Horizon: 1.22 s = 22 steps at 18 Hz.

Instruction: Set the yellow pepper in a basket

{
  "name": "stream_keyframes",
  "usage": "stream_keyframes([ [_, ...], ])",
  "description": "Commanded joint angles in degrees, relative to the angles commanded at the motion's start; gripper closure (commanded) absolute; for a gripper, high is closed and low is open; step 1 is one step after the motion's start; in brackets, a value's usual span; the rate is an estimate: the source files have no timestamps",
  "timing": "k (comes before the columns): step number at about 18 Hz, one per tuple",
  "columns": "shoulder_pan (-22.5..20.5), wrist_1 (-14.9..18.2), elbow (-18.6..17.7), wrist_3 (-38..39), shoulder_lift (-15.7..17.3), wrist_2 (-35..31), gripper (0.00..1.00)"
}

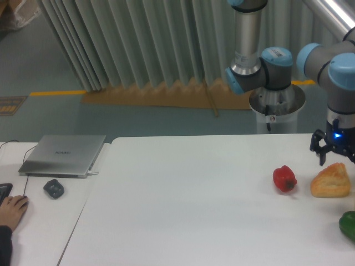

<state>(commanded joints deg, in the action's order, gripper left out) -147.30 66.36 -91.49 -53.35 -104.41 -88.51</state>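
Observation:
The yellow pepper [331, 180], a lumpy yellow-orange piece, lies on the white table [194, 210] at the far right. My gripper [336, 157] hangs straight above it, pointing down, with its jaws spread. The left finger [321, 156] ends just above the pepper's upper left edge, and the right finger sits at the frame edge. Nothing is held. No basket is in view.
A red pepper [284, 178] lies just left of the yellow one. A green pepper [349, 225] sits at the right edge, nearer the front. On the left table are a closed laptop [64, 154], a mouse [54, 188] and a person's hand [12, 208].

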Motion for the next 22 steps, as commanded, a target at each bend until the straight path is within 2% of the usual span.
stream_keyframes([
  [4, -1.4, 0.2, -0.1, 0.1, -0.1, -0.2, 0.00],
  [11, -3.9, 0.0, -2.3, 1.6, -0.2, -0.4, 0.00],
  [15, -5.5, -0.1, -2.3, 5.3, -3.1, -0.4, 0.00],
  [22, -5.6, -0.3, 0.2, 5.2, -5.1, -0.6, 0.00],
])
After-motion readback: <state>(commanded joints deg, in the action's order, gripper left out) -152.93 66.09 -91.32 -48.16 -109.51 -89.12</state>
